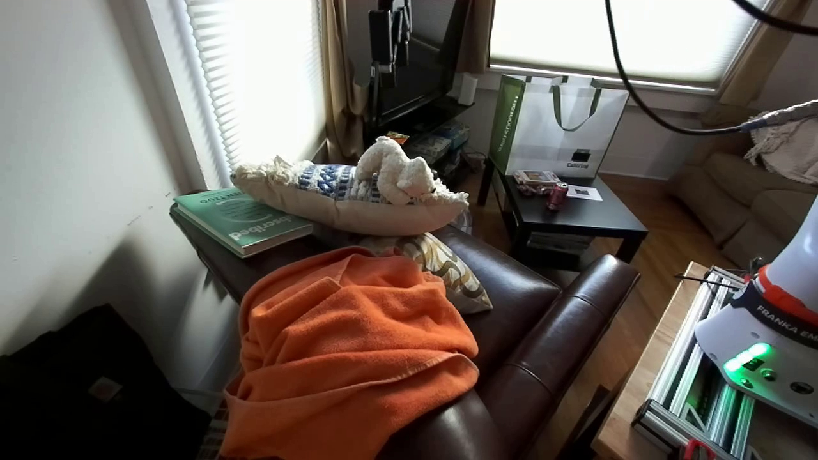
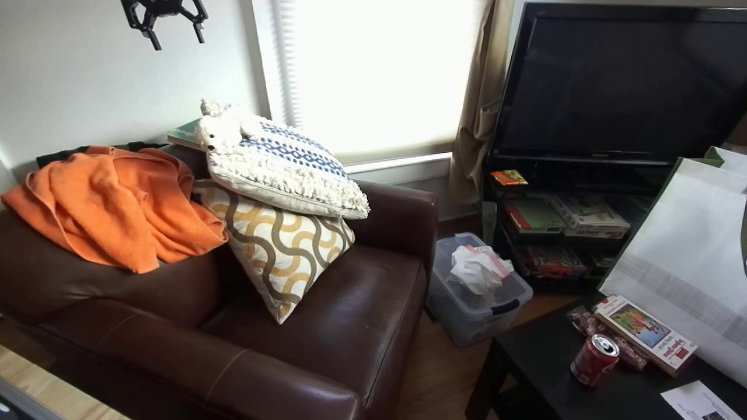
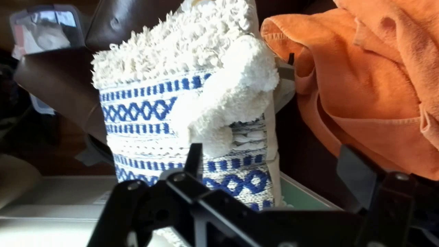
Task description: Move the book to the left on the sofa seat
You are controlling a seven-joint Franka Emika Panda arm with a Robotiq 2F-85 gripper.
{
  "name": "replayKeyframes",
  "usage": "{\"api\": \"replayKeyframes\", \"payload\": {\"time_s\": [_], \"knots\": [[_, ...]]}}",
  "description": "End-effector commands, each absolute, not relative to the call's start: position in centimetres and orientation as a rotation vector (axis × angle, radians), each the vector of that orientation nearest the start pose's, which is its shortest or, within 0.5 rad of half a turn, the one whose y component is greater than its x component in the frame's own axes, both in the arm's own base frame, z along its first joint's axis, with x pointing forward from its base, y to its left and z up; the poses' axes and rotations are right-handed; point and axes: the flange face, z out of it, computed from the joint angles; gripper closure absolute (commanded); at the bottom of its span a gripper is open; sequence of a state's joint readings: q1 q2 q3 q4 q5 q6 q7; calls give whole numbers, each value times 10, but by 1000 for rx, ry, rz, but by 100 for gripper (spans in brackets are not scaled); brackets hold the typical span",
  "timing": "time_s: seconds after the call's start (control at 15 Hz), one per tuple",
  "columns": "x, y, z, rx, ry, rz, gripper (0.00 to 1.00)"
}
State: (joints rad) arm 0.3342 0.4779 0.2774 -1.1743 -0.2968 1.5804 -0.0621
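Note:
The green book (image 1: 243,220) lies flat on top of the brown leather sofa's (image 1: 530,345) backrest, near the wall. Its far end is close against the blue-and-white pillow (image 1: 358,214). In an exterior view only a corner of the book (image 2: 184,134) shows behind the pillow and a white plush toy (image 2: 219,131). The sofa seat (image 2: 350,303) is in front of the backrest. My gripper (image 2: 180,45) is open and empty, high above the backrest. In the wrist view the open gripper (image 3: 271,149) is over the pillow, and a green piece of the book (image 3: 301,195) shows beyond the fingers.
An orange blanket (image 1: 358,319) covers the backrest beside the book. A wavy-patterned pillow (image 2: 286,245) leans on the seat under the blue-and-white pillow. The window (image 2: 367,76), wall and television (image 2: 630,87) stand behind. A black table (image 1: 575,214) holds a bag and can.

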Motion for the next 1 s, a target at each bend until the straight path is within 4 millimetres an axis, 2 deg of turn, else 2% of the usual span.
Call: {"api": "replayKeyframes", "payload": {"time_s": [0.0,0.27,0.33,0.47,0.73,0.8,0.93], "knots": [[623,376,492,-3013,-1372,61,0],[616,425,475,-2828,-1702,62,0],[615,410,475,-2893,-1579,52,0],[612,419,471,-2880,-1598,52,0],[617,410,474,-2892,-1576,47,0],[621,413,467,-2859,-1573,58,0],[622,417,441,-2754,-1578,211,0]]}}
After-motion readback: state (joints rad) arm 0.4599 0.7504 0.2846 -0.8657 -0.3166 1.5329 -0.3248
